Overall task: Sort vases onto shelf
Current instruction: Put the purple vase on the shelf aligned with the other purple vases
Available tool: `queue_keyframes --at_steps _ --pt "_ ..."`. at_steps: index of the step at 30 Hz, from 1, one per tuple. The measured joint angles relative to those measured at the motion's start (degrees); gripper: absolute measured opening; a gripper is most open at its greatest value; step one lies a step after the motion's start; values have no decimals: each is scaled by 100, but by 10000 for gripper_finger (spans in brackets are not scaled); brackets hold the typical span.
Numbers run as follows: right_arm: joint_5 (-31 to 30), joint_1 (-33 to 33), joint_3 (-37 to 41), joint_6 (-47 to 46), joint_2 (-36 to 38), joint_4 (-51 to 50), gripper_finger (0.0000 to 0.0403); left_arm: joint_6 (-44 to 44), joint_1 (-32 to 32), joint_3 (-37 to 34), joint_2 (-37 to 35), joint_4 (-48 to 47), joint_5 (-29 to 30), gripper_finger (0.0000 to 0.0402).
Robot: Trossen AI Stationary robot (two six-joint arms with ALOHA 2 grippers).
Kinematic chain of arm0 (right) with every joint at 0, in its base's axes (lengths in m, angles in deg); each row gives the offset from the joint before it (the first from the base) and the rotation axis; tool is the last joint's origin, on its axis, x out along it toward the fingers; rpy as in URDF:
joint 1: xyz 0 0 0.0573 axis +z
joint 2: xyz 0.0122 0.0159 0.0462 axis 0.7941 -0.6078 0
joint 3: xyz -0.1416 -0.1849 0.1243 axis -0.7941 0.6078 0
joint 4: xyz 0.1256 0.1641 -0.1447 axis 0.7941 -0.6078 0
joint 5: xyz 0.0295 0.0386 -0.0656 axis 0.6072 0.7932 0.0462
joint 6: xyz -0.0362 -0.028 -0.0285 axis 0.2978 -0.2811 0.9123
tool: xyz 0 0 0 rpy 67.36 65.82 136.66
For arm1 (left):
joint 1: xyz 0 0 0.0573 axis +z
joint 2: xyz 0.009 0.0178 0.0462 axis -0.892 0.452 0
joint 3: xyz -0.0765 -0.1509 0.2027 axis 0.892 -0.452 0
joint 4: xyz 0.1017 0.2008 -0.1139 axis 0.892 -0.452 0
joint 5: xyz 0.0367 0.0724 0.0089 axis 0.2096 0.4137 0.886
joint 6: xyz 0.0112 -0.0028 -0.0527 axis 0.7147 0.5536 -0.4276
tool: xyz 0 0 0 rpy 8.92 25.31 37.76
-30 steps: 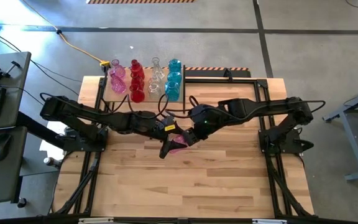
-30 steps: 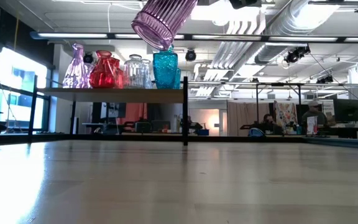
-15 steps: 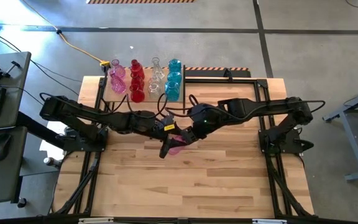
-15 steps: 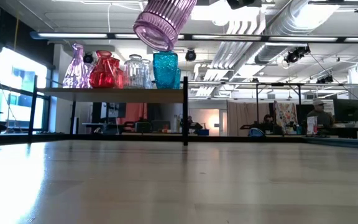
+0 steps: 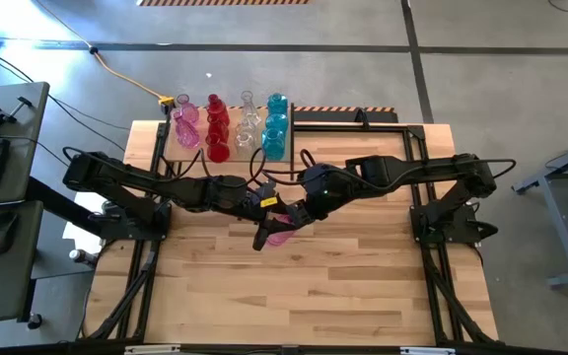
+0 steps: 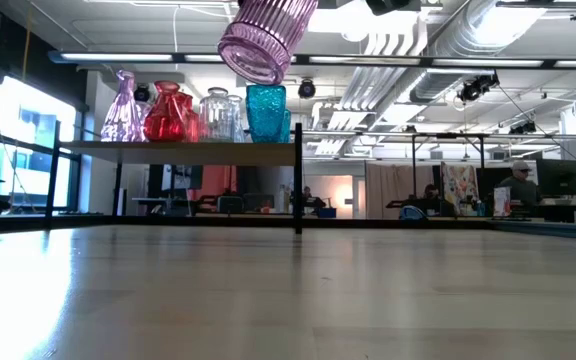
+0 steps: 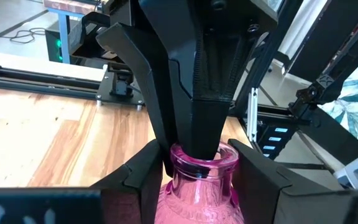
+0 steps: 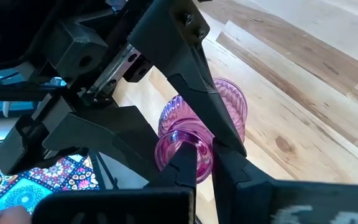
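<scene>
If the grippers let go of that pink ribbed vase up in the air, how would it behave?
The pink vase looks like thin glass, so probably fragile. Its round ribbed body suggests it would roll on the tabletop. The left gripper flanks its smooth, likely slippery neck.
</scene>
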Motion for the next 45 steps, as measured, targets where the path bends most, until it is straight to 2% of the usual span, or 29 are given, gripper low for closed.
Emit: queue_keyframes --at_steps 5,13,17,33,40,45 --pt "55 0 0 39 0 5 14 -6 0 0 1 0 -8 148" --pt "5 2 0 -60 0 -4 86 18 4 -4 11 -31 -82 141" --pt "9 2 0 -244 0 17 107 32 4 -5 11 -138 -114 132" --pt "-172 -39 -22 -258 24 179 110 266 -4 -24 -46 -1093 -162 121" --pt "-162 -197 -190 -206 15 179 110 361 17 -22 -474 -1330 -10 121" --pt "-132 -338 -494 319 11 178 110 361 136 -19 -936 -1734 344 120"
